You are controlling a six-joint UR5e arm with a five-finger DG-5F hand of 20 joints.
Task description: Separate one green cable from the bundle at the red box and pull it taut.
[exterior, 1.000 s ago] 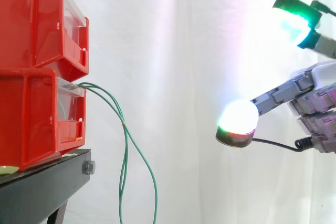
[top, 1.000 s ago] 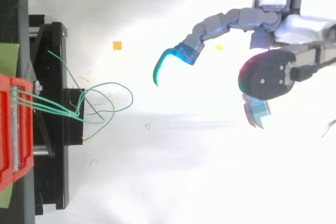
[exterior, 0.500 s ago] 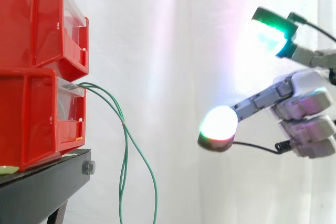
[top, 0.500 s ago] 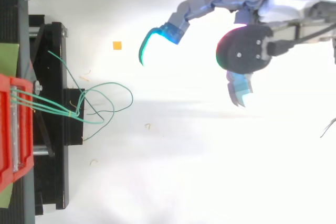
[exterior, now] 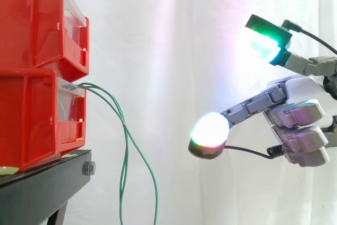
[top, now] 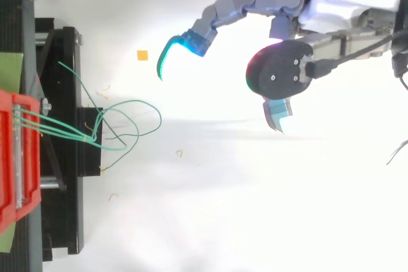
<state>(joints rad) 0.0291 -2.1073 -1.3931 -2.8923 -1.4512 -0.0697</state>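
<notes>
Green cables point(exterior: 125, 130) run out of the front of the lower red box point(exterior: 31, 114) and hang slack beside the black stand point(exterior: 42, 188), dropping out of the bottom of the side view. From above, the strands leave the box side by side, appear to be gathered by a small tie, then fan into overlapping loops point(top: 137, 103) past the stand's edge. None is pulled straight and none is parted from the rest, so the task looks not yet begun.

Well apart to the right, before the white curtain point(exterior: 174, 51), the hand point(exterior: 300, 125) hangs in open air with nothing in it. Its fingers are spread wide. One pad, glowing white above a red rim point(exterior: 209, 130), points toward the cables at about the height of their upper hanging stretch. A green-lit pad point(exterior: 266, 38) sits higher and farther back. In the top view a curved finger with a cyan tip point(top: 172, 55) leads toward the box.

The wide spread probably leaves a gap for a single strand to slip between the pads. The outer loop, where the strands lie apart, looks the easiest place to take only one.
</notes>
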